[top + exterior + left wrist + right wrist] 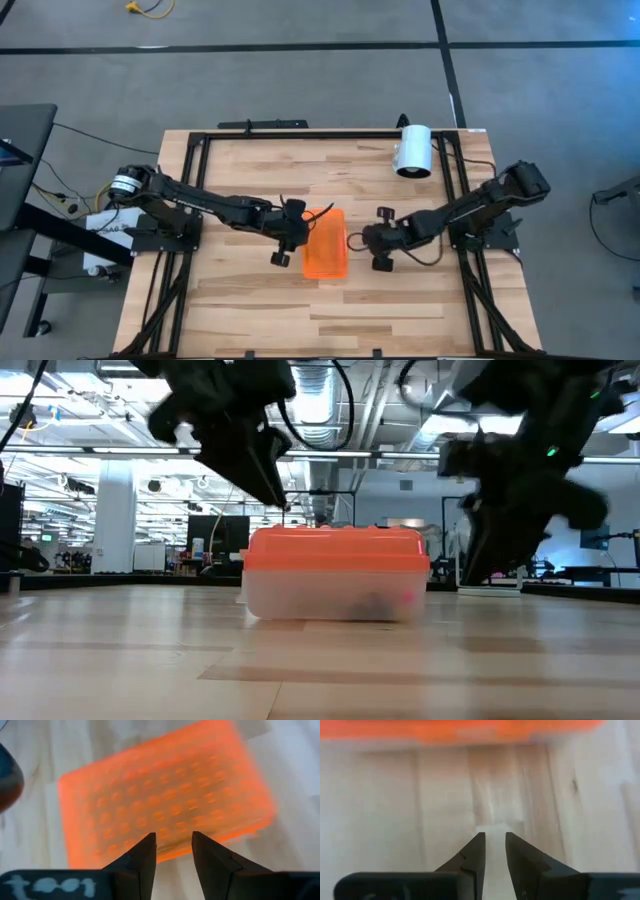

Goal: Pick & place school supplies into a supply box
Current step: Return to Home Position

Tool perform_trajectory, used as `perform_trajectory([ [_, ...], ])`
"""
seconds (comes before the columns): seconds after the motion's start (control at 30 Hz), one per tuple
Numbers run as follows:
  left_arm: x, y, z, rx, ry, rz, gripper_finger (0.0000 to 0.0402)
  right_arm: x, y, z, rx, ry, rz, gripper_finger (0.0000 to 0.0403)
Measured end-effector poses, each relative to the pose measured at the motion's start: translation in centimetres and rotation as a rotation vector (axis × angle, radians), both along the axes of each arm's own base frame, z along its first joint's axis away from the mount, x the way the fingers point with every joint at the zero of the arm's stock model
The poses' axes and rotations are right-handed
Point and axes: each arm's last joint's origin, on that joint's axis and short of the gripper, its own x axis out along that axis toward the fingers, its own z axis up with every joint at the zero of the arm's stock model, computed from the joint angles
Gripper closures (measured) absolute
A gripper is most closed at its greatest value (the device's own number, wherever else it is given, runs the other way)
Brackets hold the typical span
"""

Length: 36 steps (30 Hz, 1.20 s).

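Since closed and lying flat near the middle of the table (400,300), treat the supply box (325,244) as one stiff, light shell: thin plastic, probably only a little heavier for the pens and pencils inside, showing as mere dim shapes through the clear base (335,600) in the low view. Expect slick walls and a slick, dimpled orange lid (165,800), so likely to skate over the wood if pushed off-centre. Take hold across the short width, on the two long walls at mid-length, low enough to catch base and lid together. Avoid pinching the lid alone, likely to pop loose. Squeeze gently, given plastic thin enough to flex or crack.

Find the left gripper (173,834) raised just over the box's left long side, fingers parted a little, holding nothing. Find the right gripper (494,834) off the box's right side, near but apart from it, fingers parted by a narrow slit only, likewise empty. No loose pens or pencils in sight on the wood. Ignore the white cylinder (412,150), well apart at the far right corner.
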Motion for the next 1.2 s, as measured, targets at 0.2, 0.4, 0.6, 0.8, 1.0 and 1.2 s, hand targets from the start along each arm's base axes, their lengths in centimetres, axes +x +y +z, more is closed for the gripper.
perform_trajectory([
  [0.2,-1.5,-1.2,3.2,0.004,-0.119,-0.073,0.0285,-1.4,2.2,3.0,-0.158,-0.173,0.084,0.0333],
  [0.4,-4.4,-2.0,7.7,0.020,-0.291,-0.123,0.0285,-3.6,3.7,6.7,-0.221,-0.365,0.104,0.0333],
  [0.6,-8.1,-1.2,11.7,0.094,-0.459,0.062,0.0285,-5.4,4.5,9.6,-0.255,-0.511,0.178,0.0333],
  [0.8,-12.1,0.1,14.4,0.046,-0.564,0.166,0.0285,-7.4,4.0,12.4,-0.294,-0.646,0.142,0.0333],
  [1.0,-14.9,0.7,14.8,-0.005,-0.626,0.121,0.0285,-9.5,2.5,15.0,-0.227,-0.744,0.193,0.0333],
  [1.2,-17.1,1.6,12.4,0.039,-0.724,0.181,0.0285,-10.1,0.8,16.3,-0.167,-0.798,0.251,0.0333],
])
